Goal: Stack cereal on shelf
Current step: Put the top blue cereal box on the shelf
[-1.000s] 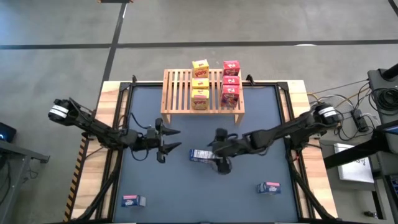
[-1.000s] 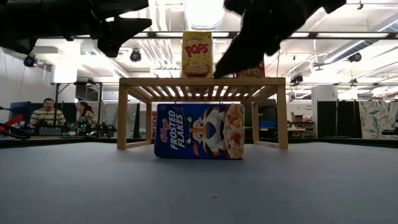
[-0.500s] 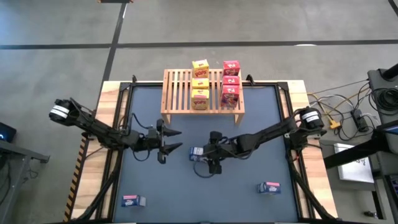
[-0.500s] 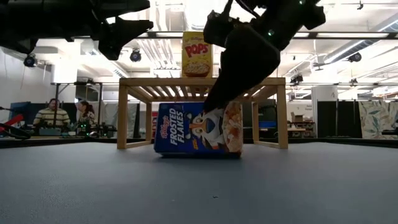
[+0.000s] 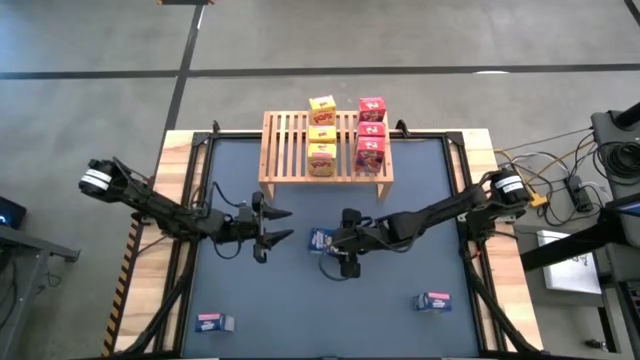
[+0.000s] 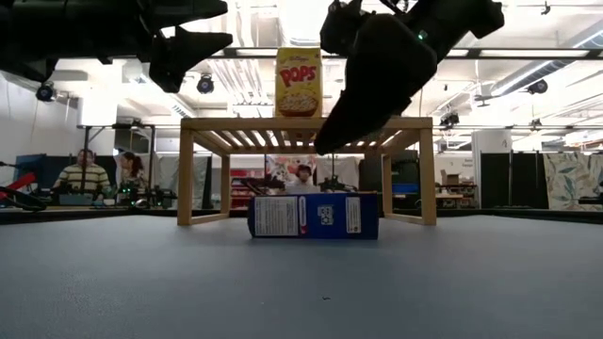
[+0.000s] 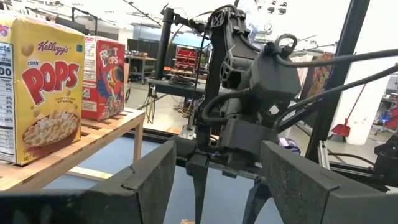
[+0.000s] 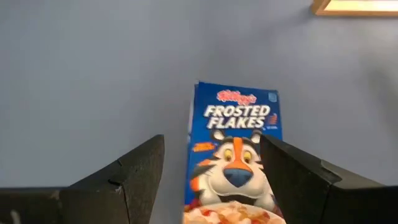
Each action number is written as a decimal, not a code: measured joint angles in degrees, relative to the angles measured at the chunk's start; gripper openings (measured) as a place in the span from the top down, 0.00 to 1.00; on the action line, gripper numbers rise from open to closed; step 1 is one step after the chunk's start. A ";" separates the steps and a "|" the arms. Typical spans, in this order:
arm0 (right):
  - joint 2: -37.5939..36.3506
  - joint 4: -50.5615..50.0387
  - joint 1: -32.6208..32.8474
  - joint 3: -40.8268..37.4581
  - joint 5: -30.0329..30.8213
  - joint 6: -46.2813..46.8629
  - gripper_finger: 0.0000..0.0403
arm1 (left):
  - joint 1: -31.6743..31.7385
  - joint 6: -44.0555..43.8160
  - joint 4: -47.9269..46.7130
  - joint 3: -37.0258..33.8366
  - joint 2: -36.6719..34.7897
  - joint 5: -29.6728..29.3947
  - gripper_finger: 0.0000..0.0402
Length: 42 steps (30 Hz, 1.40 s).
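The table (image 5: 300, 300) carries a dark mat framed by a light wooden border. At its far edge stands the shelf (image 5: 285, 150), a slatted wooden rack on short legs. Three yellow cereal boxes (image 5: 321, 133) sit in a row on the slats, with three red cereal boxes (image 5: 371, 132) in a second row just beside them, toward the right side of the rack. In the low view only the front yellow box (image 6: 299, 82) is plainly readable on the shelf top.

The left arm (image 5: 150, 205) reaches in from the table's left edge. The left gripper (image 5: 277, 225) hangs above the mat with its fingers spread apart and nothing between them. The right arm (image 5: 450, 210) reaches in from the right edge toward the middle of the mat.

The right gripper (image 5: 342, 255) hovers over a blue cereal box (image 5: 322, 240) — fingers wide apart, box not clamped. This box lies flat on the mat in front of the shelf, printed front facing up (image 8: 235, 152), between the two spread fingers (image 8: 134, 180) in the right wrist view.

Two more boxes stand near the front edge, well apart: another blue box (image 5: 432, 301) on the right, and a blue box with a reddish stripe (image 5: 213, 323) on the left.
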 joint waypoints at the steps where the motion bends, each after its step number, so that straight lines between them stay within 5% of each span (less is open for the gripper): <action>1: -0.04 0.09 0.02 0.02 0.01 -0.01 0.37 | 0.00 0.00 0.03 0.00 0.08 0.00 0.45; 27: 0.41 0.19 0.00 -2.61 4.71 0.80 0.37 | 0.00 -0.42 0.00 0.00 0.78 0.04 0.45; 37: 0.52 7.76 2.40 -5.07 4.95 -2.86 0.37 | 0.00 -0.40 -0.13 0.00 0.78 0.03 0.46; 42: 0.52 8.51 4.00 -5.68 11.14 -4.62 0.37 | 0.00 -0.40 -0.24 0.00 0.78 0.02 0.45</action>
